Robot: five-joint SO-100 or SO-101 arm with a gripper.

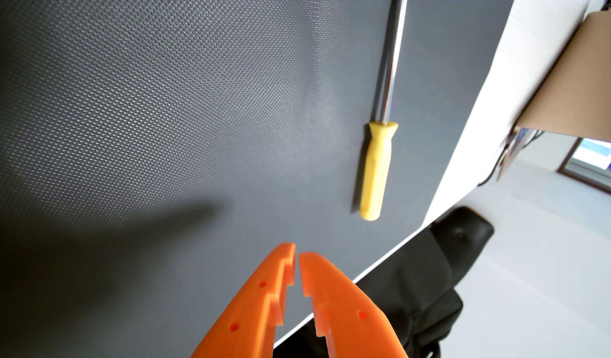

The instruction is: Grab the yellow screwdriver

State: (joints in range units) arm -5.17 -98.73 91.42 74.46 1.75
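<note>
Wrist view: orange gripper [297, 255] comes in from the bottom edge, fingers nearly pressed together with just a thin slit between the tips, pinching nothing. It sits above the dark textured mat [159, 137]. Yellow screwdriver [378, 161] lies flat on the mat, up and right of the tips, well apart from them: yellow handle toward the gripper, chrome shaft running to the top edge. Cardboard box [579, 75] at upper right, off the mat.

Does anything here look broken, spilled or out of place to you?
Nothing stands out. The yellow screwdriver lies flat and whole on the grey textured mat, clear of its edge. The orange fingers hover beside it, nearly closed and holding nothing. A cardboard box sits beyond the mat.
</note>
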